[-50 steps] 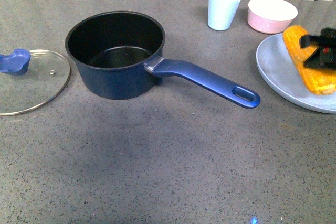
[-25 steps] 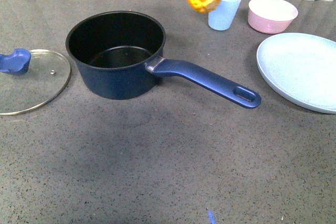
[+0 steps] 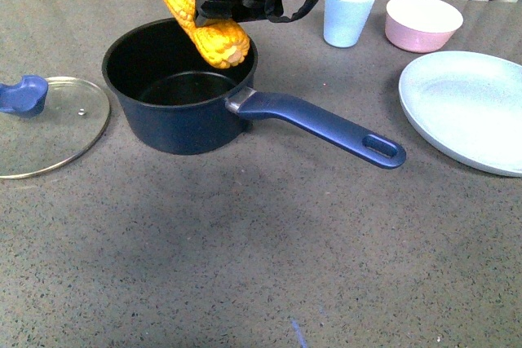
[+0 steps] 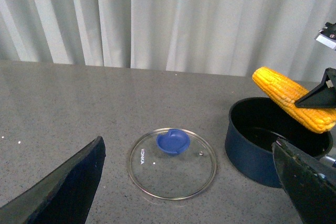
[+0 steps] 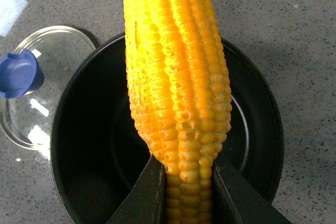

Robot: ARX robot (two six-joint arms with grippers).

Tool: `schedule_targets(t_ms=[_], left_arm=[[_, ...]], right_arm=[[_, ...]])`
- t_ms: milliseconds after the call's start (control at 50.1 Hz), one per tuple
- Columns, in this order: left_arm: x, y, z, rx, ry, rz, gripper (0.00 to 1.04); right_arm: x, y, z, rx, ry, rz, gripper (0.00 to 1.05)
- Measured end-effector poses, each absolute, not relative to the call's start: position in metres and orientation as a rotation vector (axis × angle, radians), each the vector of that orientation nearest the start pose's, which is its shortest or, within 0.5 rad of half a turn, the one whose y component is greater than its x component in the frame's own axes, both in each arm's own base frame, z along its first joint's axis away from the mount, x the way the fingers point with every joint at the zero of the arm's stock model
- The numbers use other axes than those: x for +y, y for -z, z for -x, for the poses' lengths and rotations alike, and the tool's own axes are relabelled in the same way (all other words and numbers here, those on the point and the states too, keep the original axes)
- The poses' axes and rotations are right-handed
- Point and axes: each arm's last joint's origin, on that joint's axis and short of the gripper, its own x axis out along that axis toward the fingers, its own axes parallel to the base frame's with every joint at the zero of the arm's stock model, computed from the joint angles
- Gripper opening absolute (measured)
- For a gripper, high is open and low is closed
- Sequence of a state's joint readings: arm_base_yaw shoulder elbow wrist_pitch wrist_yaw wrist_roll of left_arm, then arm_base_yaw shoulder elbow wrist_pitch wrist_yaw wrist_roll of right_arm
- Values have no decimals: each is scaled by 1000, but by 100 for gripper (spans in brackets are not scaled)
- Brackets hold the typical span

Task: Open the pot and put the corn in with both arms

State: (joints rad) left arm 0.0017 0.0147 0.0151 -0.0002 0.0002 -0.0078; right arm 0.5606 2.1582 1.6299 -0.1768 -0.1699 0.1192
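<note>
The navy-blue pot (image 3: pixel 175 124) stands open on the grey table, black inside, its long handle (image 3: pixel 322 128) pointing right. My right gripper (image 3: pixel 208 2) is shut on the yellow corn (image 3: pixel 208 30) and holds it tilted above the pot's far rim. In the right wrist view the corn (image 5: pixel 176 77) hangs over the pot's opening (image 5: pixel 89 156), clamped between both fingers (image 5: pixel 144 198). The left wrist view shows the corn (image 4: pixel 294 98) over the pot (image 4: pixel 257 150). My left gripper (image 4: pixel 189 182) is open and empty, back from the glass lid (image 4: pixel 172 163).
The glass lid (image 3: pixel 49 124) with a blue knob lies left of the pot. A pale blue plate (image 3: pixel 465 112) sits at the right edge. A light blue cup (image 3: pixel 348 12) and a pink bowl (image 3: pixel 422 22) stand at the back right.
My right gripper lifted the corn off the pale blue plate and carried it left, past the cup, to above the pot. The plate is now bare.
</note>
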Motion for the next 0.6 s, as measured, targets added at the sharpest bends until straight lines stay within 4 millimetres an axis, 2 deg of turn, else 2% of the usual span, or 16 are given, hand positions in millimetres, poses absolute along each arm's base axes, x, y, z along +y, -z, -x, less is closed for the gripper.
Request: schedule_targets(t_ms=[379,599], left_arm=[[0,-167,-98,0,-2,8,96],[0,-167,-98,0,-2,8,96]], right_arm=[[274,-180,-398,770,-688,52,15],[276,-179,-397,774,-690,55,47]])
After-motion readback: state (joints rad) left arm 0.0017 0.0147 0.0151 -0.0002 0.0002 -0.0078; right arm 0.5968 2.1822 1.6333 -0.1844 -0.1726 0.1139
